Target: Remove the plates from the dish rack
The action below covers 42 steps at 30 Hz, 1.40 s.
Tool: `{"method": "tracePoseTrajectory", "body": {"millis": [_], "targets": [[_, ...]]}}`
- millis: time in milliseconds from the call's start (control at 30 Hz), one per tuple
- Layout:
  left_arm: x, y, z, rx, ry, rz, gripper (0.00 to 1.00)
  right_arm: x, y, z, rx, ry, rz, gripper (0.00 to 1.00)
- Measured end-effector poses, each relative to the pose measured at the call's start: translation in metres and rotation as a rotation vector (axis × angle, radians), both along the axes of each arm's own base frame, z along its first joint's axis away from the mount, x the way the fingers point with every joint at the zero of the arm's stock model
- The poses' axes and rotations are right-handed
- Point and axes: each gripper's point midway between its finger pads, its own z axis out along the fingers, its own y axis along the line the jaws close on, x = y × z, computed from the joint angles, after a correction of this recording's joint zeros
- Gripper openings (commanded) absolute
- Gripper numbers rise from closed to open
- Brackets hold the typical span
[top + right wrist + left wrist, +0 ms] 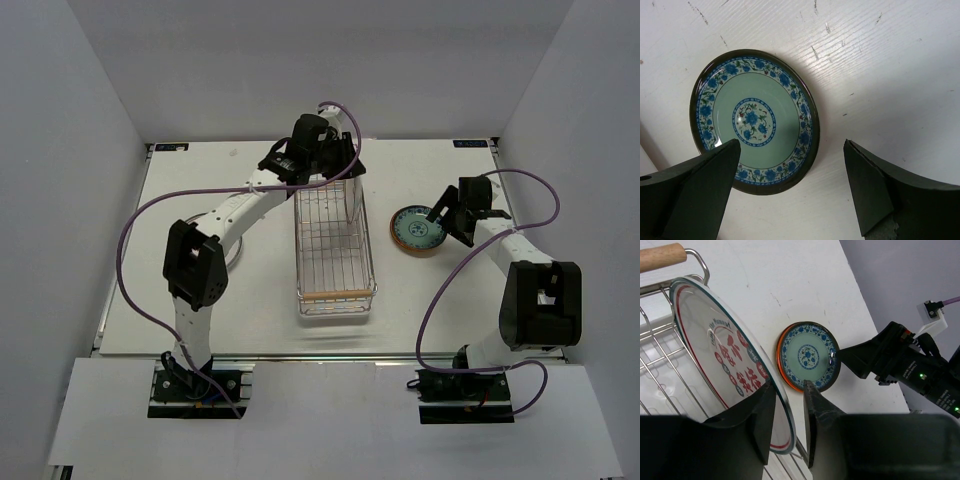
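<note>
The chrome wire dish rack [335, 250] lies mid-table, a wooden handle [335, 294] at its near end. My left gripper [335, 165] is over the far end. In the left wrist view it [789, 385] is closing on the rim of a white plate with red characters and coloured dots [715, 350], which stands on edge in the rack [670, 365]. A teal plate [415, 228] lies flat on an orange plate [422, 251] right of the rack. My right gripper [447, 215] hovers open and empty over the teal plate's [754, 120] edge.
The rack's far wooden handle [660, 255] is beside the white plate. A round pale object [238, 255] lies left of the rack, mostly hidden under my left arm. The right arm [910, 370] sits close to the stacked plates [809, 356]. Grey walls enclose the table.
</note>
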Motion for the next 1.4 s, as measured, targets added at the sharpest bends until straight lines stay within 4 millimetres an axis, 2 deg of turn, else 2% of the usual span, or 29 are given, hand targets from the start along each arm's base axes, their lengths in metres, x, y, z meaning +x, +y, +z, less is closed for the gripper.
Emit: {"method": "tracePoseTrajectory", "body": {"millis": [200,400,867,1033,1300,1400], "targets": [[0.004,-0.004,-0.008,-0.005,0.022,0.006,0.24,0.000,0.000,0.000,0.000,0.000,-0.001,0.89],[0.005,-0.002,-0.010,-0.003,0.043,0.033,0.13,0.000,0.000,0.000,-0.001,0.000,0.000,0.89],[0.003,0.009,-0.006,0.028,0.045,0.084,0.12,0.000,0.000,0.000,-0.001,0.001,0.001,0.89],[-0.003,0.014,0.011,0.024,0.012,0.085,0.11,0.000,0.000,0.000,-0.001,0.001,0.002,0.89],[-0.019,0.028,0.050,0.001,-0.062,0.075,0.12,0.000,0.001,0.000,0.001,0.002,0.006,0.89],[-0.029,0.035,0.071,-0.011,-0.098,0.071,0.10,0.000,0.001,0.000,0.001,0.002,0.011,0.89]]}}
